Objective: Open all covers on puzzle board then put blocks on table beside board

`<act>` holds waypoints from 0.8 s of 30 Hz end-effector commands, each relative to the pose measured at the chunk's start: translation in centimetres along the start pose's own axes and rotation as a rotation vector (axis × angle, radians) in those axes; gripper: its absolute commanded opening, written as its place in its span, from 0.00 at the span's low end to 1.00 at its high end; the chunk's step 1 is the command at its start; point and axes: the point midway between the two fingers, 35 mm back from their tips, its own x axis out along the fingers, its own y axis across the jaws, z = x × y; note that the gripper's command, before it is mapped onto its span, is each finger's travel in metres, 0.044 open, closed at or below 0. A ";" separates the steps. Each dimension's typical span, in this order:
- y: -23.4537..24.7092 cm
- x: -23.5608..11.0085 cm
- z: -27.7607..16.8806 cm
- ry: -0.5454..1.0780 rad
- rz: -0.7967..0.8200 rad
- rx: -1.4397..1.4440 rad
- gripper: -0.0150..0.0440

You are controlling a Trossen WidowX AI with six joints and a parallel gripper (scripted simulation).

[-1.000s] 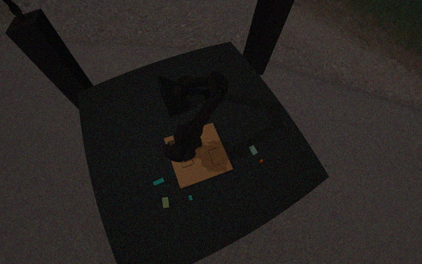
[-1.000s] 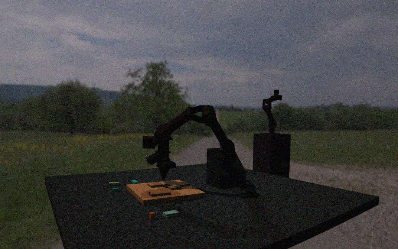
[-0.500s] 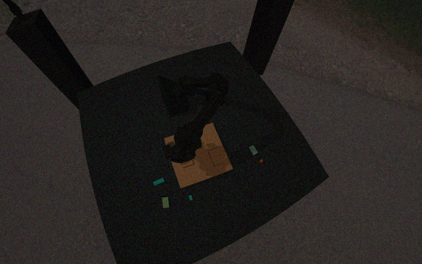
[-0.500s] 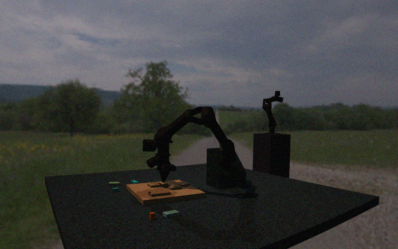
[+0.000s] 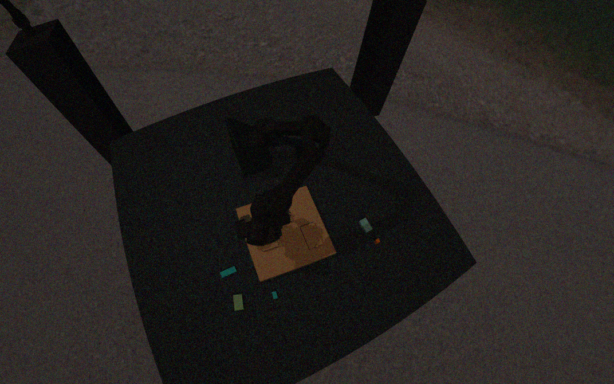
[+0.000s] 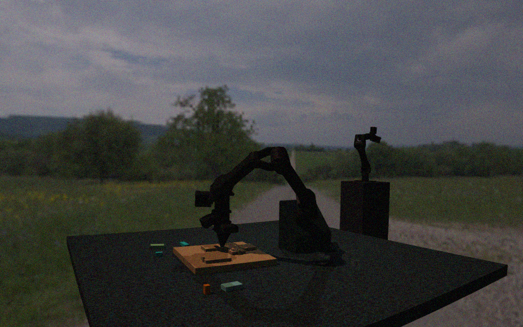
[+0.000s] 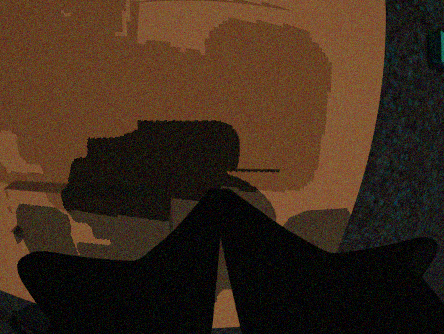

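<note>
A dark robot arm reaches down so its gripper (image 6: 223, 242), fingers clenched together on nothing, meets the orange puzzle board (image 6: 200, 262) on a black table (image 6: 347, 277). Five small blocks (teal, green, orange) lie on the table, among them a pale teal block (image 5: 365, 224) and an orange block (image 5: 377, 241) well apart from the board.

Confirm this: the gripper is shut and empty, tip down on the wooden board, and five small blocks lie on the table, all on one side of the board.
Not all on one side. The top view shows three blocks off one edge of the board and two off another. The gripper is indeed shut, empty, tip down.
</note>
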 end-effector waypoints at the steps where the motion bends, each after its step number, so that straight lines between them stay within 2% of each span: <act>1: 0.0 0.0 0.4 -0.004 0.002 0.001 0.25; 24: -0.1 -0.1 2.8 -0.005 0.001 0.000 0.25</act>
